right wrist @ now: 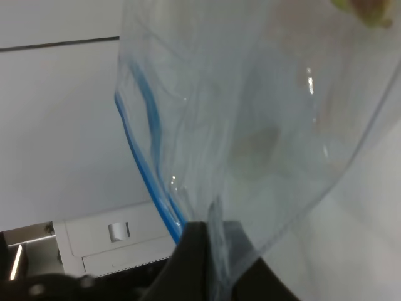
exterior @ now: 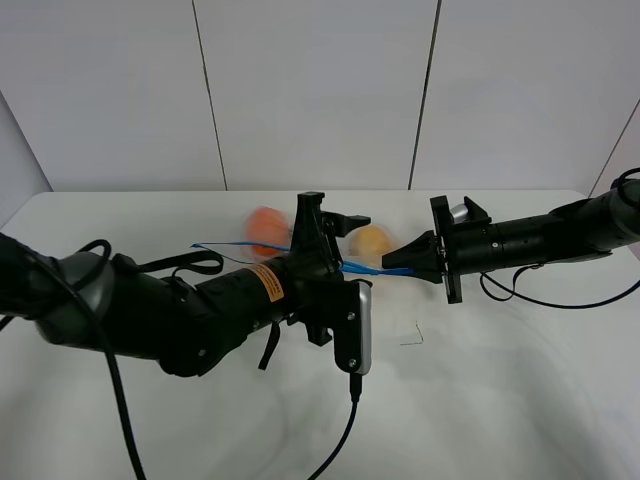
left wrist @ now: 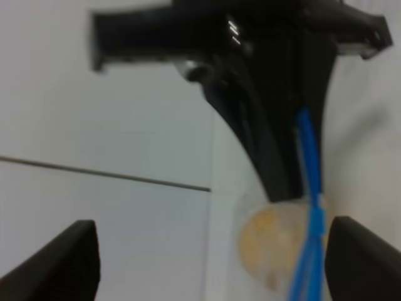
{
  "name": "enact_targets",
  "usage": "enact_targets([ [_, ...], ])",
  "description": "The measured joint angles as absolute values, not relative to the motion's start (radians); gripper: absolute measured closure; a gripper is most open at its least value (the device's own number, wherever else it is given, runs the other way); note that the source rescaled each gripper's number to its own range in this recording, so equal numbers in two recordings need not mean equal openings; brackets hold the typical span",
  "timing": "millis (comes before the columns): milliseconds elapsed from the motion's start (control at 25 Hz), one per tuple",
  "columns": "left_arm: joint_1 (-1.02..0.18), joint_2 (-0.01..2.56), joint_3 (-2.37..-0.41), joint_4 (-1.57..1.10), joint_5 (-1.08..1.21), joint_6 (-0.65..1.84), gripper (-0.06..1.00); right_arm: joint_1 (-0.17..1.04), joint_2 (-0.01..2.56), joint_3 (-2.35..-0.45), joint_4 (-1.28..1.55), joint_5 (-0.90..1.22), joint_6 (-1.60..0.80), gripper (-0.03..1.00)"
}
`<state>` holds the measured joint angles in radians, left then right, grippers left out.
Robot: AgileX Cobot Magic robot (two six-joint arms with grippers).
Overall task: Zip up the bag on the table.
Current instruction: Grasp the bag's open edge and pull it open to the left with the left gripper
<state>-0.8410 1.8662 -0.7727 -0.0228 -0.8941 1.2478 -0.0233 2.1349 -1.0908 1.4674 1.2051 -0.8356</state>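
The clear bag [exterior: 300,248] is held up off the white table [exterior: 520,400]. Its blue zipper strip [exterior: 225,247] runs across the middle of the exterior view. An orange fruit [exterior: 264,226] and a yellow-orange fruit [exterior: 371,242] show through the plastic; the eggplant is hidden. My right gripper [exterior: 392,263] is shut on the bag's right end by the strip; the right wrist view shows its fingers [right wrist: 194,251] pinching the plastic [right wrist: 263,125]. My left gripper [exterior: 330,215] is open, and the strip [left wrist: 310,251] passes between its fingers [left wrist: 75,263], close to one.
My left arm [exterior: 180,310] lies across the front left of the table, with its wrist camera [exterior: 358,330] and a cable [exterior: 340,440] hanging towards the front edge. A small dark mark [exterior: 410,335] is on the table. A white panelled wall [exterior: 320,90] stands behind.
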Motion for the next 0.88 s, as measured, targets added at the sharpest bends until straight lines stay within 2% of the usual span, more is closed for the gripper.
enact_targets([
  [880,-0.836,2.103,-0.848,-0.028,-1.068,1.222,-0.05,-0.023,2.135,-1.091,1.458,1.204,-0.836,0.97],
])
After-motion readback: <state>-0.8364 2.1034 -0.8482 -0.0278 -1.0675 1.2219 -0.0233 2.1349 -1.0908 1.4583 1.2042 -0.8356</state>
